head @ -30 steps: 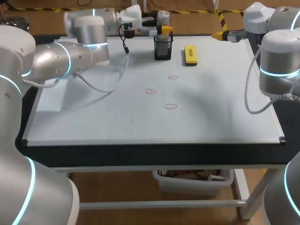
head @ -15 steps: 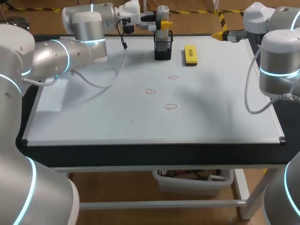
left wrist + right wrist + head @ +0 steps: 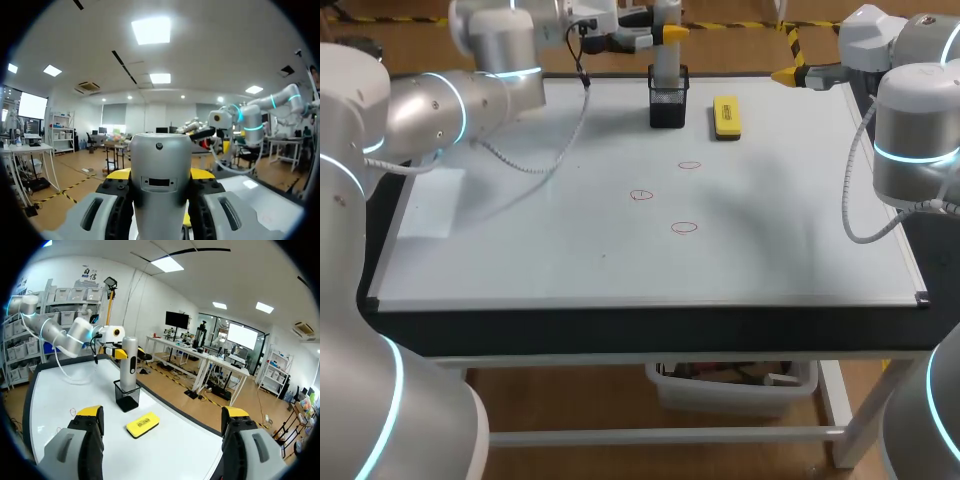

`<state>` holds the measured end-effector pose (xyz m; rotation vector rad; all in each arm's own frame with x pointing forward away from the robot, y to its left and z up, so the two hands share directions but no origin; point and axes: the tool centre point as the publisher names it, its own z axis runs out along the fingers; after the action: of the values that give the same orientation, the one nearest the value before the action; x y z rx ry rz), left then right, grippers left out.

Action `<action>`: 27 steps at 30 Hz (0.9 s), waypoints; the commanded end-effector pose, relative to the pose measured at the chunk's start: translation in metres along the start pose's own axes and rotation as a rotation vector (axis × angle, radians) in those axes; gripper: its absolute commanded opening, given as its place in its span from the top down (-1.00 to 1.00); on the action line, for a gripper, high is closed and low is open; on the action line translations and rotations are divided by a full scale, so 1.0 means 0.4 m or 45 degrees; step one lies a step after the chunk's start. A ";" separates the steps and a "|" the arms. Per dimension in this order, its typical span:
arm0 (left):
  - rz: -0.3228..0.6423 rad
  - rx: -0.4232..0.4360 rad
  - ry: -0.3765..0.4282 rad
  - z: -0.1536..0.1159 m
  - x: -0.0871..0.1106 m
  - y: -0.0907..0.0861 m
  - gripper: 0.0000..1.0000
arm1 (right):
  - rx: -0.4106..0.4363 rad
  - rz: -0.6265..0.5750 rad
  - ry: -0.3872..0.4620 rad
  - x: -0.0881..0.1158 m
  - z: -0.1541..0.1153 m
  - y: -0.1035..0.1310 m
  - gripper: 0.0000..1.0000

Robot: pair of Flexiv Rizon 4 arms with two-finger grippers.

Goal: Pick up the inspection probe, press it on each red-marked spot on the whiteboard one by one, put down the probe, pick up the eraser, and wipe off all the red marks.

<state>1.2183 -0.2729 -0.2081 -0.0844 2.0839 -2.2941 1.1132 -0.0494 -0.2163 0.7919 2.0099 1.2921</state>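
— Where is the inspection probe (image 3: 666,45) seen?

— It is seen upright at the far side of the whiteboard (image 3: 520,250). Its lower end is kept just inside the rim of the black mesh holder (image 3: 668,102). Its upper part is clamped by the left gripper (image 3: 160,175). In the left wrist view the silver body is pressed from two sides by the yellow-tipped fingers (image 3: 116,175).

— And how is the right gripper (image 3: 162,416) held?

— It is spread wide, and nothing is held between its fingers. It is placed at the far right edge of the table, well apart from the probe. In its wrist view the holder, the probe and the eraser (image 3: 726,116) are all seen ahead of it.

— Where is the eraser found?

— It is a yellow block, and it is laid flat on the whiteboard just beside the holder, on the right arm's side. It is touched by neither gripper.

— What can be said about the red marks (image 3: 641,195)?

— Three small red rings are drawn near the middle of the whiteboard. One is nearer to the holder, one is toward the left arm's side, and one is nearest to the front edge. They are set apart from each other, and none of them is wiped off.
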 end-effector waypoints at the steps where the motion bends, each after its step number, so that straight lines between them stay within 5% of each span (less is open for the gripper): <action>1: 0.015 -0.009 -0.019 -0.008 0.025 -0.036 1.00 | 0.002 0.000 0.001 -0.001 0.000 0.000 -1.00; 15: 0.087 0.046 -0.036 -0.017 0.057 -0.144 1.00 | 0.002 0.000 0.001 -0.001 0.000 0.000 -1.00; 27: 0.131 0.025 -0.120 -0.130 0.078 -0.202 1.00 | 0.002 0.000 0.001 -0.001 0.000 0.000 -1.00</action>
<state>1.2062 -0.2305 -0.1443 0.0932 2.0036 -2.3150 1.1132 -0.0494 -0.2163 0.7919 2.0100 1.2921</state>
